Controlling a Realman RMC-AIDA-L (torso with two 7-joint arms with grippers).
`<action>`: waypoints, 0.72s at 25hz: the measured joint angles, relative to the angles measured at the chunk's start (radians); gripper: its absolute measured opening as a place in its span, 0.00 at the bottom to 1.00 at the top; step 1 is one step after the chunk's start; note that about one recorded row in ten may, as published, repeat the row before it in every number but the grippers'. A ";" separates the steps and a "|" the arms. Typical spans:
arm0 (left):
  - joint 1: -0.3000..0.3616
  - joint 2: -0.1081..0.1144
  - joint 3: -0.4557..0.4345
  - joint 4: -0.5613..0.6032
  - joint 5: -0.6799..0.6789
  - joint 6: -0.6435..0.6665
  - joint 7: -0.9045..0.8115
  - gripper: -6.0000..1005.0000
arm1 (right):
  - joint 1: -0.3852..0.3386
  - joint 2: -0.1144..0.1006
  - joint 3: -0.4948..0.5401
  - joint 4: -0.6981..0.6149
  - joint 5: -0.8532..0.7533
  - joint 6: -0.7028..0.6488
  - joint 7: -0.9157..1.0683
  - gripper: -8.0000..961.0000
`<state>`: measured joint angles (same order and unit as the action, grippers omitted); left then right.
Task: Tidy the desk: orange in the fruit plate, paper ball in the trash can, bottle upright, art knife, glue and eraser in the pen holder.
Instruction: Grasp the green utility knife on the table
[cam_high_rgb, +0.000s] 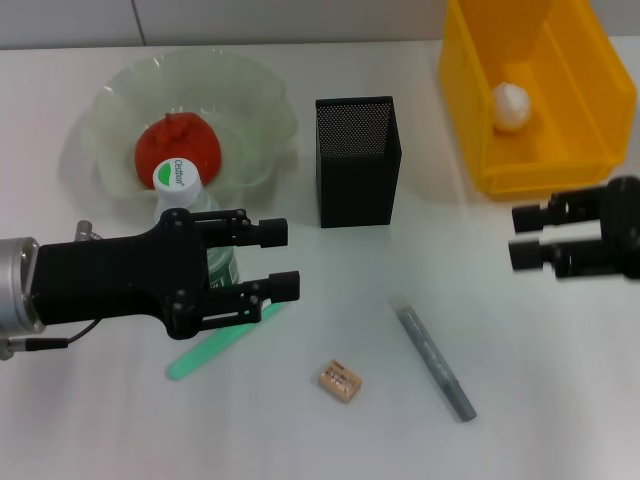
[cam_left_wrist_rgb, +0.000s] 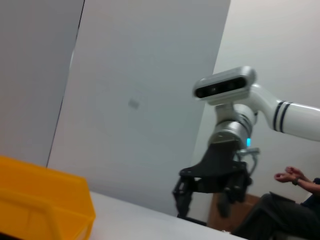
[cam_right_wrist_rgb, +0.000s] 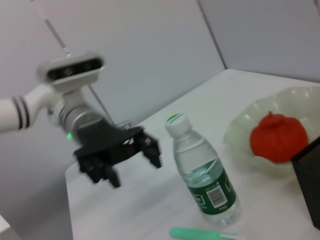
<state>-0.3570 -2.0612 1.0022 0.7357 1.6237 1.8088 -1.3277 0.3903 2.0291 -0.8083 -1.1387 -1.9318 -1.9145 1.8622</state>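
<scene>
While the orange (cam_high_rgb: 178, 150) sits in the fruit plate (cam_high_rgb: 255, 90), the paper ball (cam_high_rgb: 510, 106) lies in the trash can (cam_high_rgb: 470, 120) and the bottle (cam_high_rgb: 185, 195) stands upright just near of the plate, three small items remain loose on the desk (cam_high_rgb: 560, 440). The glue (cam_high_rgb: 215, 350) lies at the near left, its long axis running from near-left to far-right, with its far end under my left gripper (cam_high_rgb: 280, 260). The eraser (cam_high_rgb: 340, 381) rests near centre. The art knife (cam_high_rgb: 436, 362) lies to its right, its long axis running from far-left to near-right. The pen holder (cam_high_rgb: 357, 160) stands beyond all three, between plate and can.

My left gripper hovers directly over the glue and just beside the bottle, fingers spread and pinching nothing; I judge it the nearer hand for the glue, which lies below and slightly near of my fingertips. My right gripper (cam_high_rgb: 520, 237) hangs at the far right, near of the can, fingers likewise spread and empty; the art knife lies nearer to it than to my left.
</scene>
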 joint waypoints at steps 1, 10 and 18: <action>-0.003 -0.002 -0.001 0.021 0.024 -0.014 -0.040 0.58 | 0.000 0.000 0.000 0.000 0.000 0.000 0.000 0.60; -0.019 -0.007 0.000 0.036 0.024 -0.063 -0.063 0.58 | -0.097 0.050 0.072 0.275 0.120 0.012 -0.534 0.60; -0.065 -0.008 0.001 0.043 0.019 -0.123 -0.123 0.58 | -0.117 0.049 0.177 0.489 0.138 0.015 -0.869 0.60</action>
<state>-0.4223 -2.0693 1.0027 0.7788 1.6431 1.6856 -1.4504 0.2729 2.0786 -0.6310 -0.6498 -1.7934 -1.9000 0.9935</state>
